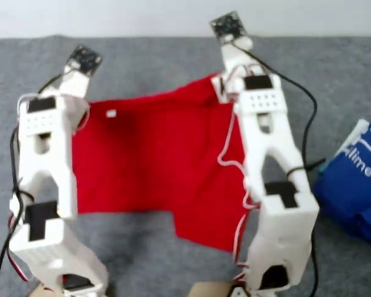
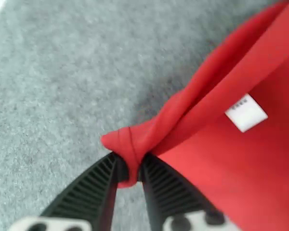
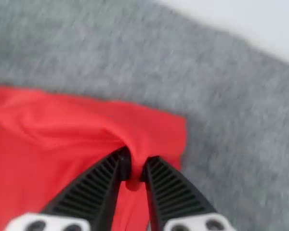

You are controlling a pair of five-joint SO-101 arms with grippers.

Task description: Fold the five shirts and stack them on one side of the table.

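A red shirt (image 1: 154, 154) is stretched between the two arms above the grey table, its lower part hanging toward the front. My left gripper (image 2: 130, 168) is shut on a bunched corner of the red shirt (image 2: 221, 159), near a white label (image 2: 245, 112). My right gripper (image 3: 133, 169) is shut on the other far corner of the red shirt (image 3: 62, 144). In the high view the left gripper (image 1: 80, 93) holds the shirt's far left corner and the right gripper (image 1: 226, 86) its far right corner.
A folded blue shirt (image 1: 355, 185) with white print lies at the right edge of the table. Grey felt-like cloth (image 1: 142, 247) covers the table. A white wall runs along the back.
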